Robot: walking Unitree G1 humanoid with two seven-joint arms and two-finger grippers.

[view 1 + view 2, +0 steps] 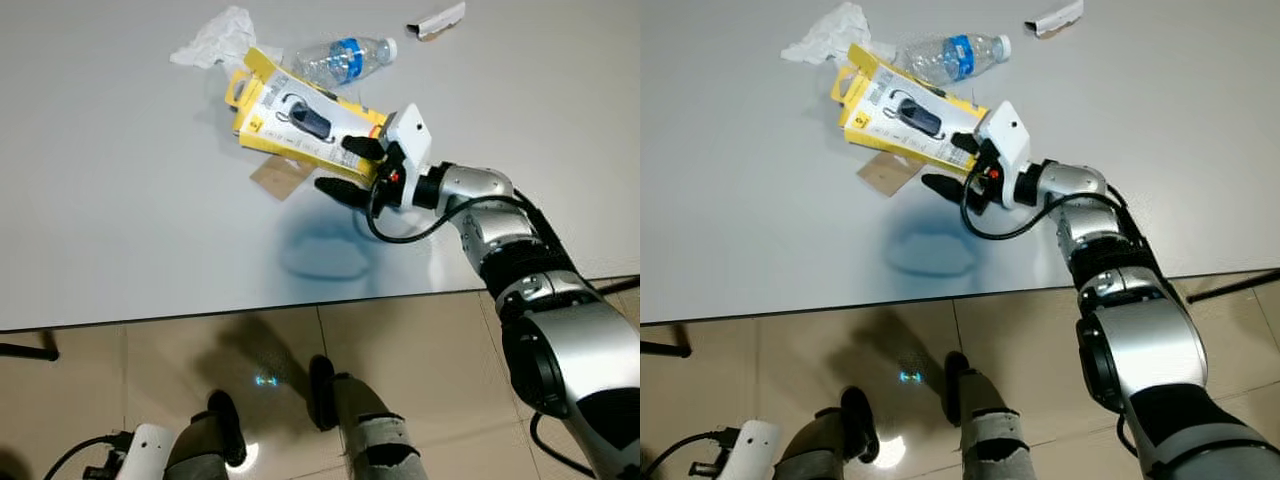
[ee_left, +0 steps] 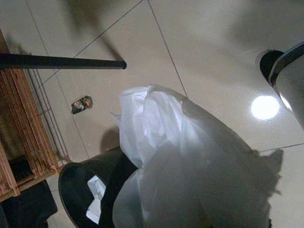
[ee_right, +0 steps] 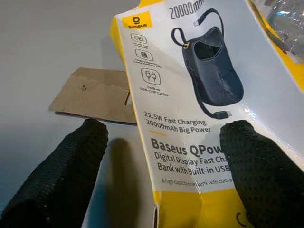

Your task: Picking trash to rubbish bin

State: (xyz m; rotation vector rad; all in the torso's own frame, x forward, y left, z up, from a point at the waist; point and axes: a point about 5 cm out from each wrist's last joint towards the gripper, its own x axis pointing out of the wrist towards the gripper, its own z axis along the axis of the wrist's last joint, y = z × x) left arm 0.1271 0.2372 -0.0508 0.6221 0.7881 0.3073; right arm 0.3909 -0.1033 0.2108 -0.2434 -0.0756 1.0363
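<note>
Tabletop (image 1: 120, 230) is pale grey; on it I see my right claw (image 1: 352, 167) reaching to the near end of a yellow power-bank box (image 1: 300, 120), fingers spread, one over the box face, one beside its edge. Box lies tilted over a brown cardboard scrap (image 1: 280, 178); a plastic bottle (image 1: 340, 60) and crumpled tissue (image 1: 215, 38) lie just behind it; a torn wrapper (image 1: 437, 21) sits well apart. Left wrist view shows a white plastic bag (image 2: 180, 161) above a dark bin (image 2: 90, 190) on the tiled floor (image 2: 209, 42); left claw state I cannot tell.
</note>
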